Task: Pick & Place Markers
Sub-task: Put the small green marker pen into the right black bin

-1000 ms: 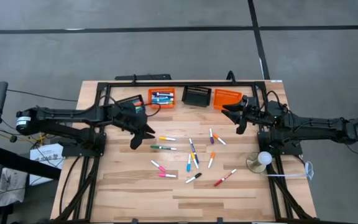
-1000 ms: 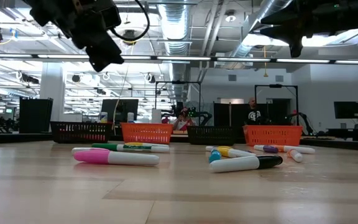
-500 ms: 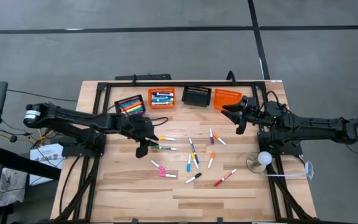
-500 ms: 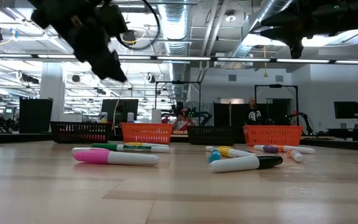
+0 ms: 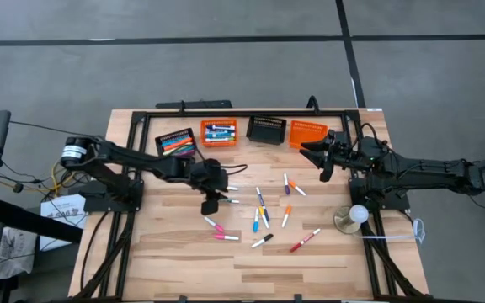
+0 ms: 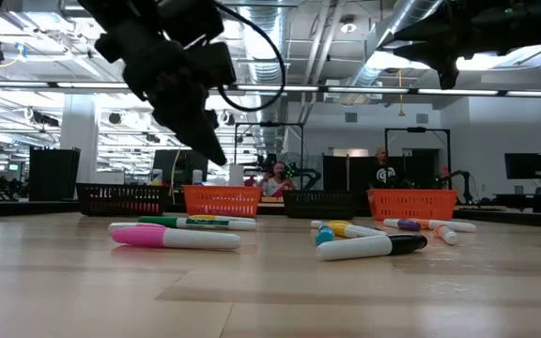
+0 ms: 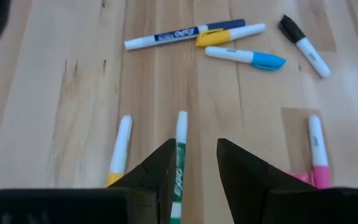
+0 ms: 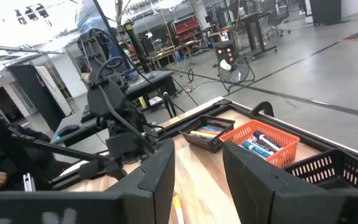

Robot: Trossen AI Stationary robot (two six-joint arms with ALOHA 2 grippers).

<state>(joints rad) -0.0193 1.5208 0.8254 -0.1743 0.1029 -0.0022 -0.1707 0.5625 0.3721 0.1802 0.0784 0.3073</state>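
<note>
Several markers lie flat and scattered on the wooden table point(image 5: 175, 252). My left gripper point(image 5: 210, 204) hangs open over the left end of a green marker point(image 5: 224, 200). In the left wrist view the green marker point(image 7: 180, 140) runs lengthwise through the gap of my left gripper point(image 7: 194, 146). The low view shows my left gripper point(image 6: 214, 150) well above the tabletop. A yellow-capped marker point(image 7: 118, 152) and a pink one point(image 7: 317, 155) lie on either side. My right gripper point(image 5: 322, 158) waits open and level at the far right, holding nothing.
Along the far edge stand a black basket point(image 5: 175, 141) holding markers, an orange basket point(image 5: 220, 132) with markers, another black basket point(image 5: 266, 130) and another orange basket point(image 5: 307, 133). A white ball on a round stand point(image 5: 354, 217) sits at the right.
My left gripper has swung from near the far-left baskets toward the table's right and near edge. It has also come down and tipped further downward, ending over the green marker. The markers have stayed where they lay.
</note>
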